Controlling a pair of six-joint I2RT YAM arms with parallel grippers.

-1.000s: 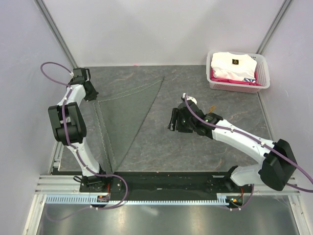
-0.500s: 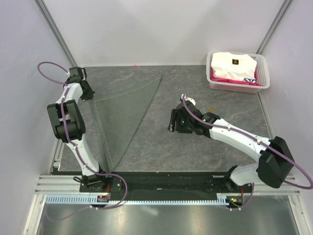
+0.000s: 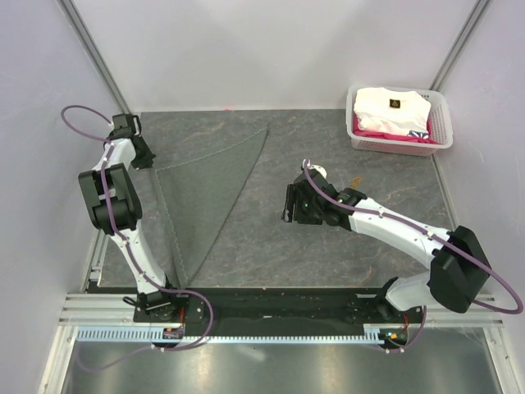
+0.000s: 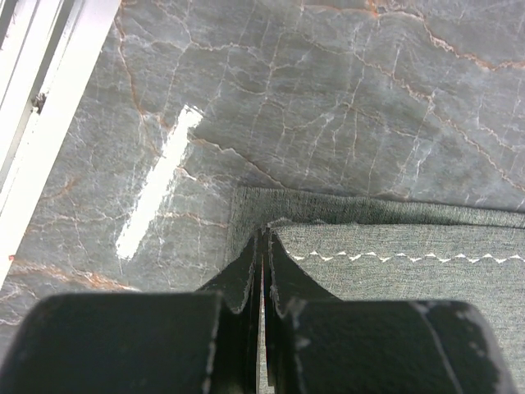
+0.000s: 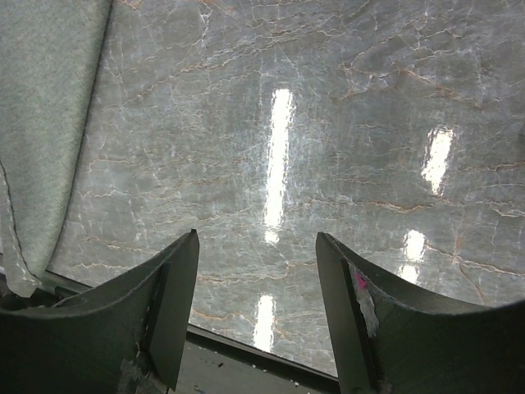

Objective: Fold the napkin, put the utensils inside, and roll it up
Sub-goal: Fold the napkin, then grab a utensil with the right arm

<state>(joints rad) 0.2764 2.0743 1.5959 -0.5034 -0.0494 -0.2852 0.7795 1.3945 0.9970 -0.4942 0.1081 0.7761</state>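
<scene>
Upper left of frame, left end effector (image 3: 143, 160) pinches triangle-folded napkin (image 3: 209, 193) corner, right end effector (image 5: 256, 246) wide, empty; spoon (image 3: 354, 180), rolling pending.

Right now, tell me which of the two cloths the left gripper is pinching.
The grey-green napkin lying on the table, pinched at its corner by the left gripper; the white garment sits in the basket.

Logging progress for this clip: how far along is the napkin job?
Done: the napkin lies folded into a triangle. In hand: the left gripper is shut on one corner; the right gripper hangs open over bare tabletop. Left: the spoon, a gold glint beside the right arm, is not on the cloth, and no rolling has begun.
</scene>
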